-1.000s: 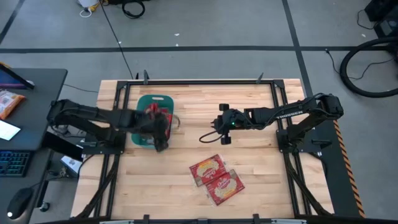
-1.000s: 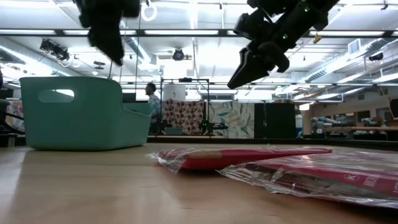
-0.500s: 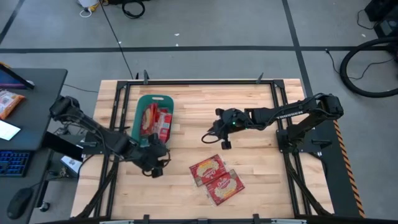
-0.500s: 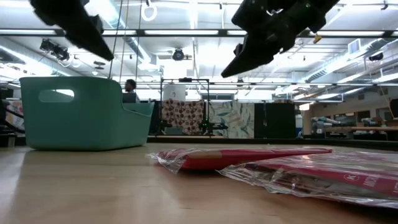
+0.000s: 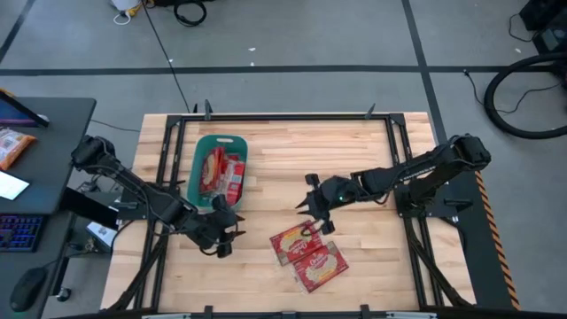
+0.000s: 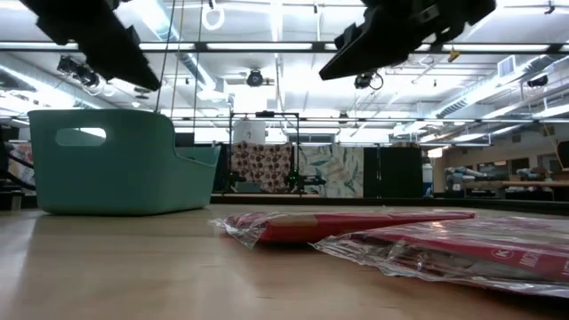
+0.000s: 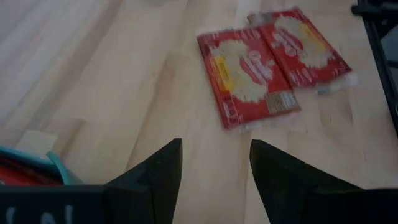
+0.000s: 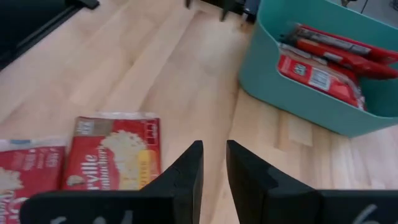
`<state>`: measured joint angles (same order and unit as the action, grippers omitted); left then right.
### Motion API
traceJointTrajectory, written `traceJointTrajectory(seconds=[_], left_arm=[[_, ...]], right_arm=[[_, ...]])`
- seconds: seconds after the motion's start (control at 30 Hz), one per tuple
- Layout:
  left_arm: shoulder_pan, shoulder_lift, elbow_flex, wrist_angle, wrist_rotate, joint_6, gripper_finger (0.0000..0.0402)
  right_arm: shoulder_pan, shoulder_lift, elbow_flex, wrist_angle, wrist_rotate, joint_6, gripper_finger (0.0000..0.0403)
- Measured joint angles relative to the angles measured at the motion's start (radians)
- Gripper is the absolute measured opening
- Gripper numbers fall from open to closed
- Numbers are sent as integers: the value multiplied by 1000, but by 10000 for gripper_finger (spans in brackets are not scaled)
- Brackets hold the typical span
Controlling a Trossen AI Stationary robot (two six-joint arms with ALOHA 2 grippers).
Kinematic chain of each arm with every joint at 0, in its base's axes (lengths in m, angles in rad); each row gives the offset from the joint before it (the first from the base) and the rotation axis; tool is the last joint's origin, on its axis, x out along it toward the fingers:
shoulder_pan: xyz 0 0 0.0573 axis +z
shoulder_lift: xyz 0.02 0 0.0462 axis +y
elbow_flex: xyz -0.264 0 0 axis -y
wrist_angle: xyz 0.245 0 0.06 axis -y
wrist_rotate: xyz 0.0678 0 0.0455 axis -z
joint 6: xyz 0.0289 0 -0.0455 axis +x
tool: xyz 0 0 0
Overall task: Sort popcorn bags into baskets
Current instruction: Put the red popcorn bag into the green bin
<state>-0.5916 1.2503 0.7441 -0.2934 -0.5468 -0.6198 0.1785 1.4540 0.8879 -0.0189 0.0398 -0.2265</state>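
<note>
Currently two flat red popcorn bags lie at the wooden bench's 6 o'clock; others fill the teal plastic basket at 10. I hover the right end effector, fingers narrowly apart and empty, above them for pickup. Left end effector waits, open.

Two red popcorn bags lie flat, touching, on the table just below the right gripper, while more bags fill the teal basket beyond the left gripper.
</note>
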Motion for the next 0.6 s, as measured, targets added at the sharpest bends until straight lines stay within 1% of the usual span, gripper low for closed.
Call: traceJointTrajectory(seconds=[0.1, 0.2, 0.37, 0.6], left_arm=[[2, 0, 0, 32, -21, 51, 192], [1, 0, 0, 74, -37, 113, 192], [2, 0, 0, 134, -64, 220, 192], [19, 20, -1, 172, -62, 347, 192]], right_arm=[[34, 0, 0, 0, 26, 42, 75], [61, 29, 2, 18, 46, 84, 75], [100, 137, 2, 64, 47, 104, 75], [146, 258, 2, 202, 46, 104, 75]])
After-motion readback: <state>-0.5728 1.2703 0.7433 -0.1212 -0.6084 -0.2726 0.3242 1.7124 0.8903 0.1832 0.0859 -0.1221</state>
